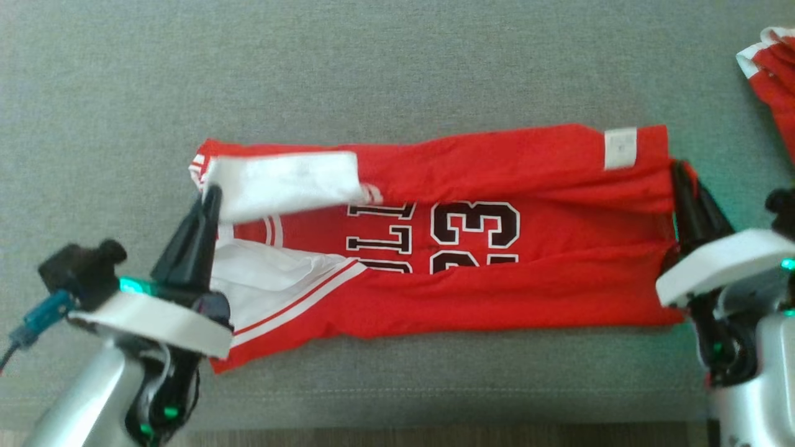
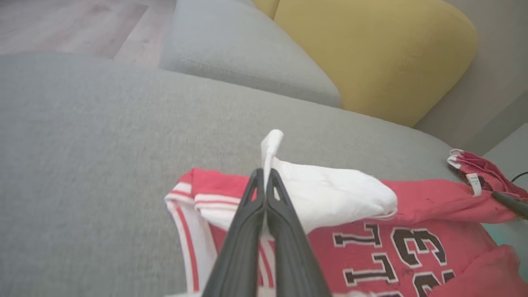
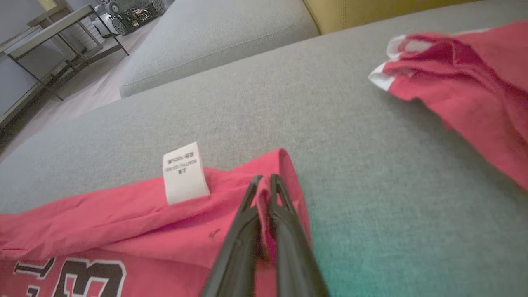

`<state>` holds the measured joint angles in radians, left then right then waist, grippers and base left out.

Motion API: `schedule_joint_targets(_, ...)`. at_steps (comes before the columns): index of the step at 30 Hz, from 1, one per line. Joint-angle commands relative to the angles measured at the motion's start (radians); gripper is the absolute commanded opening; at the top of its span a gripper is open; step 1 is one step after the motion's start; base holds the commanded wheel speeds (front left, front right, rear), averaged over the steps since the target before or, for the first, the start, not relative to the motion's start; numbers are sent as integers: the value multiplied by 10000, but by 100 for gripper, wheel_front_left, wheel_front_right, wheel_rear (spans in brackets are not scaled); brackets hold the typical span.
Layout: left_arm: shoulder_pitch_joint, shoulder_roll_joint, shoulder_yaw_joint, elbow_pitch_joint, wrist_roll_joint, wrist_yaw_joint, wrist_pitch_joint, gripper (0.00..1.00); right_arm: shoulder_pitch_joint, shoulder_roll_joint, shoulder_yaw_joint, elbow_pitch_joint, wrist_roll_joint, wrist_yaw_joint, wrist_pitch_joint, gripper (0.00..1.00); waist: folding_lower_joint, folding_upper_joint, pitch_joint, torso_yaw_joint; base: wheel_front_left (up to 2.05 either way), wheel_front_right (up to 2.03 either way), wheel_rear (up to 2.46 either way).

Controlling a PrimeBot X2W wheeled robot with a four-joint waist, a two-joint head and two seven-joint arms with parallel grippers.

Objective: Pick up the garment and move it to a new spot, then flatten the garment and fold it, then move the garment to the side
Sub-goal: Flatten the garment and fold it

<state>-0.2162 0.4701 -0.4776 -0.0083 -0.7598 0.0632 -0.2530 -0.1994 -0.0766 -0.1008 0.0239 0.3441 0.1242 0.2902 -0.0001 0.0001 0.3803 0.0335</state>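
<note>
Holding the red garment (image 1: 472,261) stretched flat along the grey sofa seat (image 1: 397,81), long edges folded in. Clenched on its white-trimmed end with the left pincer (image 1: 210,197), on its hem end with the right pincer (image 1: 680,177), likely to pull it taut for the next fold. Well apart from another red garment (image 1: 773,81).

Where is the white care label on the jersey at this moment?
In the head view the label sits on the jersey's far edge near its right end, just left of the right gripper, which pinches that end.

Black fingers (image 1: 192,242), silver forearms (image 1: 93,397), seemingly blue cable (image 1: 38,318)
</note>
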Motion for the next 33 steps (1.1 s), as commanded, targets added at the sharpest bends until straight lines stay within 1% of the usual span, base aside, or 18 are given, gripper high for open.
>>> schedule_joint_targets(1,-134,360,448,-322,-79,54,-6,0,148,44,169,-403,113,65,-128,0,1,-1,0,12,0,0,0)
schedule_joint_targets(3,126,302,389,-230,-237,57,51,0,419,123,136,-368,169,65,-283,0,1,-1,1,18,0,0,0)
schedule_joint_targets(5,248,242,305,55,-398,-50,124,0,639,180,146,-292,187,65,-417,0,1,-1,-7,13,0,0,0)
schedule_joint_targets(6,270,182,273,216,-490,-121,135,7,731,203,141,-231,225,65,-465,15,1,-1,-11,6,0,0,0)
schedule_joint_targets(7,290,122,255,431,-574,-153,156,47,816,221,140,-168,246,65,-511,42,1,-1,-21,-2,0,0,0)
schedule_joint_targets(8,283,75,238,644,-610,-185,155,100,886,234,155,-127,291,65,-584,100,1,-1,-38,-9,0,0,0)
schedule_joint_targets(12,251,-196,275,1345,-623,-251,66,100,1250,257,283,-43,398,65,-914,100,1,-1,-200,-30,0,0,0)
schedule_joint_targets(16,310,-467,502,1562,-202,35,-42,100,1504,260,343,-246,197,65,-1559,100,1,-1,-445,-85,0,0,0)
schedule_joint_targets(18,368,-638,722,1433,150,256,-72,100,1515,261,349,-433,-52,65,-1865,100,1,-1,-577,-109,0,0,0)
schedule_joint_targets(21,431,-995,1328,895,941,539,-82,100,1396,262,354,-776,-538,65,-2323,100,1,-1,-782,-114,0,0,0)
schedule_joint_targets(23,525,-1334,1776,454,1440,587,-83,100,1316,262,419,-952,-866,65,-2507,100,1,-1,-942,-113,0,0,0)
schedule_joint_targets(26,780,-1699,2248,53,2183,650,-85,100,1264,262,597,-1086,-1273,65,-2638,100,1,-1,-1211,-123,0,0,0)
schedule_joint_targets(30,1263,-1808,2252,298,2945,786,-86,100,1433,263,905,-1149,-1683,65,-2785,100,1,-1,-1686,-139,0,0,0)
schedule_joint_targets(33,1421,-1778,2130,552,3116,912,-11,100,1621,263,1125,-1234,-1838,65,-2781,100,1,-1,-1886,-149,0,0,0)
